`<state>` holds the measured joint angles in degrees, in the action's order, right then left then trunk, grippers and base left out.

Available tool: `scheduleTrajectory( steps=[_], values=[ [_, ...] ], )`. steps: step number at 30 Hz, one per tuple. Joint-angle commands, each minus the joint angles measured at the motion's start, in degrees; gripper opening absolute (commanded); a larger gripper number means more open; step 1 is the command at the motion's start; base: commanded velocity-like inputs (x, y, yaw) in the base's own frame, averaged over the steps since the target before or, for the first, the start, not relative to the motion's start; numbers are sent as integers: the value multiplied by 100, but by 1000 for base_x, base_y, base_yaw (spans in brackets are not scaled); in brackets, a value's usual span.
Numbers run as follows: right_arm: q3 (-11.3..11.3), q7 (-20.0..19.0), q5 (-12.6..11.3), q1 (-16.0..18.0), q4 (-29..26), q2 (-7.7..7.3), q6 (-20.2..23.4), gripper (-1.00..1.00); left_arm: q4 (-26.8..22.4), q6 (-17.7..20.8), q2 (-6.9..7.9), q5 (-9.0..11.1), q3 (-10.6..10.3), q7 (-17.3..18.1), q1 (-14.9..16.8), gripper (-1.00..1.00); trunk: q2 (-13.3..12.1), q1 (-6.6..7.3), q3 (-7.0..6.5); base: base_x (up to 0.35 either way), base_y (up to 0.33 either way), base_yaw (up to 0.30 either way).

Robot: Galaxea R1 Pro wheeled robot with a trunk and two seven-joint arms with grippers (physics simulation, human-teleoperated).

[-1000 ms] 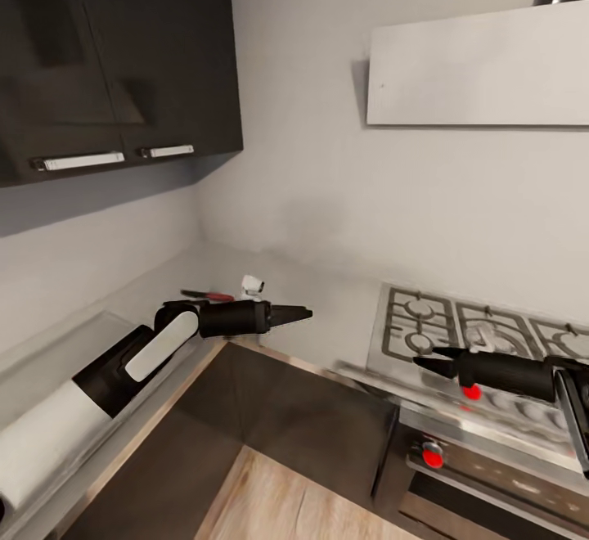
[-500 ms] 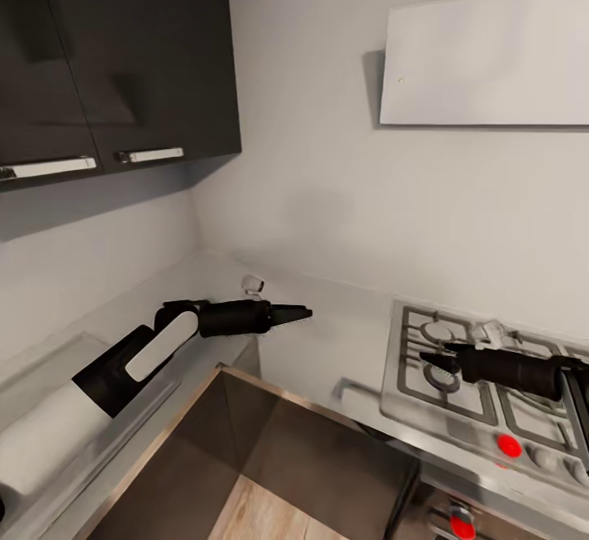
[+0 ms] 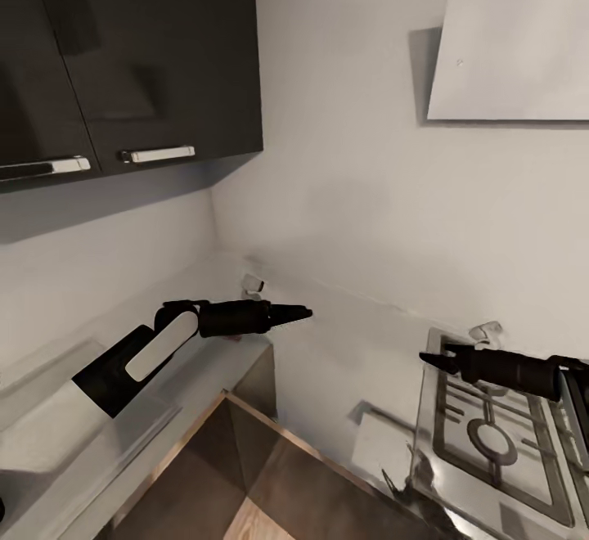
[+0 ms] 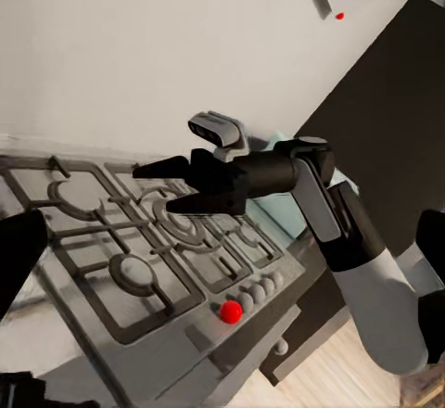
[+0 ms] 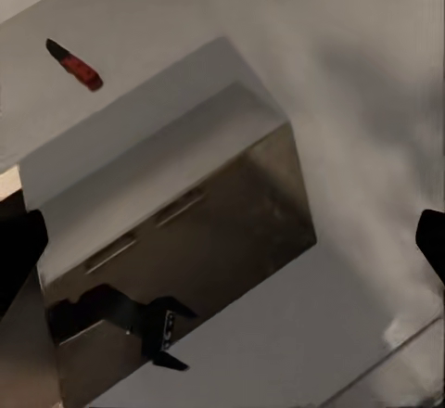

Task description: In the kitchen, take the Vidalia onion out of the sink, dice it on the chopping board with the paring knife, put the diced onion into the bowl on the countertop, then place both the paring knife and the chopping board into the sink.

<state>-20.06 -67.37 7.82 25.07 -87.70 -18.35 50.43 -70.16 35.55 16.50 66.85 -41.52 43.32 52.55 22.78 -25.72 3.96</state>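
The paring knife (image 5: 78, 67) lies on the pale glossy countertop (image 3: 343, 335); its red handle and a dark bit of blade show in the right wrist view. My left gripper (image 3: 304, 311) hovers over the countertop near the corner, its fingers (image 4: 19, 260) spread wide and empty. My right gripper (image 3: 425, 357) hangs over the hob's left edge, open and empty; the left wrist view shows its jaws (image 4: 156, 188) apart. The Vidalia onion, sink, chopping board and bowl are out of view.
A steel gas hob (image 3: 499, 442) with a red knob (image 4: 230, 312) sits at the right. A white hood (image 3: 515, 41) hangs above it. Dark wall cabinets (image 3: 123, 57) fill the upper left. Dark cabinet fronts (image 5: 195, 223) stand under the counter.
The camera has moved forward, so the hob slid toward the lower right. The knife seen beside my left gripper 1 s ago is now mostly hidden behind it in the head view. Both arms keep their pose.
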Motion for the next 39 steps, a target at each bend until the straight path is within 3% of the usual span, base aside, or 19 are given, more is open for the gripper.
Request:
scheduleTrajectory(
  steps=[1,8,19,29,39],
  values=[
    [-8,-58,61,7,-1,8,35,100,2,39,3,56,-14,-8,11,100,14,-7,19,246,-158,230],
    [-7,-54,77,7,19,59,32,100,2,40,3,84,-14,-8,11,100,14,-7,58,99,-86,228],
    [-7,-57,54,7,43,78,17,100,130,49,31,345,-5,-13,15,100,14,-7,71,32,19,43],
    [-7,-57,55,7,43,78,12,100,134,49,29,346,-5,-17,14,100,14,-7,71,268,27,0],
    [-7,-57,45,7,48,78,10,100,134,65,21,346,-5,-22,16,100,14,-7,71,38,9,0]
  ],
)
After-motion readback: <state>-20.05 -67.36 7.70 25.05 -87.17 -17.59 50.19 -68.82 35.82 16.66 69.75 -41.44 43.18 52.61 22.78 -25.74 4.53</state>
